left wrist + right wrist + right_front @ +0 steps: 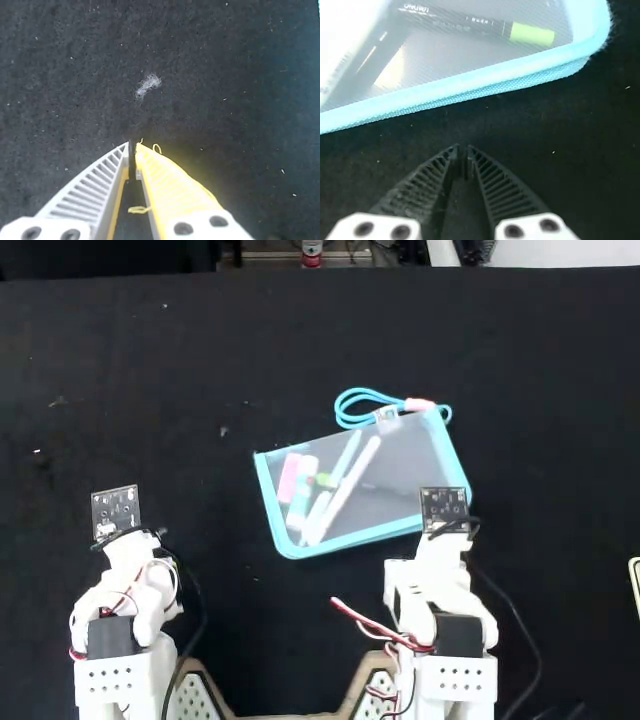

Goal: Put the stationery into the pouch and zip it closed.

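The turquoise pouch point(400, 455), pens point(345, 490) inside, lies at ten o'clock from the right gripper point(462, 152), whose fingers are together; the left gripper point(132, 150) likewise.

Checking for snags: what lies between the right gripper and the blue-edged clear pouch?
Bare black table cover between right gripper and blue-edged clear pouch, shown in the right wrist view.

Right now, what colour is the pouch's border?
Turquoise; the pouch border shows best in the right wrist view.
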Robot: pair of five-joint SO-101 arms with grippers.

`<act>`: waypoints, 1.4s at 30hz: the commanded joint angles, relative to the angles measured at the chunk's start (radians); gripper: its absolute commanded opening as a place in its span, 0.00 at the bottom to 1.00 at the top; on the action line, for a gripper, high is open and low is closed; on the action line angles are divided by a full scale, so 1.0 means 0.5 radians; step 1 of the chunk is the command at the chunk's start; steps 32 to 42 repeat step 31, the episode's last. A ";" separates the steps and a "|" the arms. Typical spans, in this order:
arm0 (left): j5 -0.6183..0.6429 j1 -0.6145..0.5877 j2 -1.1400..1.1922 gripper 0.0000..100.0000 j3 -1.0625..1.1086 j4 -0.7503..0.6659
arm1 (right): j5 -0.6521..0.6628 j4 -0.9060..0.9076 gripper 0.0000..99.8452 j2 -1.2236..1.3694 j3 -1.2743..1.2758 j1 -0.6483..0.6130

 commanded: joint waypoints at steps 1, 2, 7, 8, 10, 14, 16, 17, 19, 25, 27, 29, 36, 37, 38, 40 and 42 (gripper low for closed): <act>0.006 -0.017 -0.012 0.03 0.044 0.009 | -0.009 0.015 0.01 -0.192 -0.011 0.015; 0.006 -0.017 -0.012 0.03 0.044 0.009 | -0.009 0.015 0.01 -0.192 -0.011 0.015; 0.006 -0.017 -0.012 0.03 0.044 0.009 | -0.009 0.015 0.01 -0.192 -0.011 0.015; 0.006 -0.017 -0.012 0.03 0.044 0.009 | -0.009 0.015 0.01 -0.192 -0.011 0.015; 0.006 -0.017 -0.012 0.03 0.044 0.009 | -0.009 0.015 0.01 -0.192 -0.011 0.015; 0.006 -0.017 -0.012 0.03 0.044 0.009 | -0.009 0.015 0.01 -0.192 -0.011 0.015; 0.006 -0.017 -0.012 0.03 0.044 0.009 | -0.009 0.015 0.01 -0.192 -0.011 0.015; 0.006 -0.017 -0.012 0.03 0.044 0.009 | -0.009 0.015 0.01 -0.192 -0.011 0.015; 0.009 -0.017 -0.012 0.03 0.044 0.009 | -0.009 0.015 0.01 -0.192 -0.011 0.015; 0.009 -0.017 -0.012 0.03 0.044 0.009 | -0.009 0.015 0.01 -0.192 -0.011 0.015; 0.009 -0.017 -0.012 0.03 0.044 0.009 | -0.009 0.015 0.01 -0.192 -0.011 0.015; 0.009 -0.017 -0.012 0.03 0.044 0.009 | -0.009 0.015 0.01 -0.192 -0.011 0.015; 0.009 -0.017 -0.012 0.03 0.044 0.009 | -0.009 0.015 0.01 -0.192 -0.011 0.015; 0.009 -0.017 -0.012 0.03 0.044 0.009 | -0.009 0.015 0.01 -0.192 -0.011 0.015; 0.009 -0.017 -0.012 0.03 0.044 0.009 | -0.009 0.015 0.01 -0.192 -0.011 0.015; 0.009 -0.017 -0.012 0.03 0.044 0.009 | -0.009 0.015 0.01 -0.192 -0.011 0.015; 0.009 -0.017 -0.012 0.03 0.044 0.009 | -0.009 0.015 0.01 -0.192 -0.011 0.015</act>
